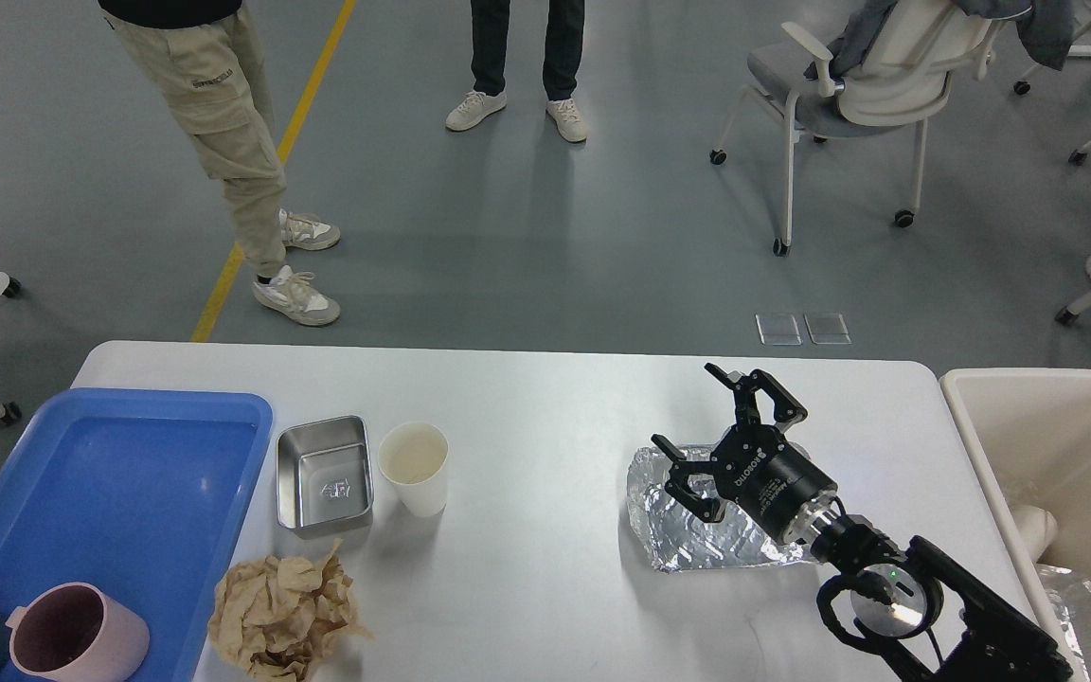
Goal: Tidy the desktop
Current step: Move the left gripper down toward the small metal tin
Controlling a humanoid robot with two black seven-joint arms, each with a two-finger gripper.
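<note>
Lab floor (yellow line [273, 169]), office chairs [872, 85]

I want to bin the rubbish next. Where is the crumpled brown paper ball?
In the head view, the crumpled brown paper ball lies near the white desktop's near-left edge, beside the blue plastic tray, just in front of the steel container.
</note>
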